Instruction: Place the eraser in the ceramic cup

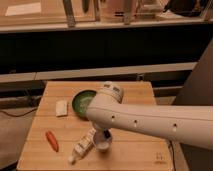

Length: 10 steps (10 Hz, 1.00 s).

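Note:
The eraser point(61, 107) is a small whitish block lying flat on the left part of the wooden table point(135, 92), left of the green bowl. The ceramic cup point(103, 144) is a small white cup near the table's front middle, partly hidden by my arm. My gripper point(104, 134) hangs under the big white arm point(150, 122), right above the cup's rim. It is well to the right of and nearer than the eraser. Nothing shows in the gripper.
A dark green bowl point(81, 102) stands just right of the eraser, partly covered by the arm. A white-and-green bottle point(82, 146) lies on its side touching the cup's left. A red-orange carrot-like thing point(51, 140) lies front left. A dark shelf runs behind the table.

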Tool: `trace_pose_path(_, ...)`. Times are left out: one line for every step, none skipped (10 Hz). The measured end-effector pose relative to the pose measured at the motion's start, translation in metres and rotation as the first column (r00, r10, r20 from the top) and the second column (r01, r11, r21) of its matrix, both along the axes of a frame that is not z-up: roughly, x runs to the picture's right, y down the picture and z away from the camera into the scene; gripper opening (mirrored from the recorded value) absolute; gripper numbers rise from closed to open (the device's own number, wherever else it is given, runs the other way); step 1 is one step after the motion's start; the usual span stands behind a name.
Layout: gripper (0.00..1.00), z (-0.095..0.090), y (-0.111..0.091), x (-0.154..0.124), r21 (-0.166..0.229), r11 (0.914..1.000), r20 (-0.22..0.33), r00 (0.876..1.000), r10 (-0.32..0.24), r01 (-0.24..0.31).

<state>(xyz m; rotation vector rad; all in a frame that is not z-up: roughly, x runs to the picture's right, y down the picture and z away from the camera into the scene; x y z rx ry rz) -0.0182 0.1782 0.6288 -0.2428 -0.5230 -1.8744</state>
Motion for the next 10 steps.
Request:
trace_pose_path(0.01,0.000,0.002,-0.004,0.009,0.9999,0.005,1.000,0.005,-0.005)
trace_pose_path(0.01,0.000,0.005,-0.007,0.022,0.9995,0.011,1.000,0.020,-0.021)
trace_pose_path(0.01,0.001,0.007,-0.008,0.029,0.9991,0.013,0.999,0.030,-0.031)
trace_pose_path(0.01,0.003,0.009,-0.009,0.035,0.9986,0.018,0.999,0.039,-0.040)
trace_pose_path(0.01,0.005,0.010,-0.012,0.050,0.9974,0.030,0.998,0.050,-0.051)
trace_pose_path(0.01,0.005,0.011,-0.013,0.061,0.9965,0.039,0.998,0.055,-0.057)
trace_pose_path(0.01,0.006,0.011,-0.013,0.071,0.9954,0.049,0.997,0.060,-0.064)
trace_pose_path(0.01,0.006,0.011,-0.012,0.085,0.9936,0.066,0.995,0.068,-0.074)
trace_pose_path(0.01,0.006,0.012,-0.011,0.096,0.9923,0.078,0.994,0.071,-0.078)
trace_pose_path(0.01,0.007,0.013,-0.012,0.109,0.9909,0.091,0.993,0.069,-0.079)
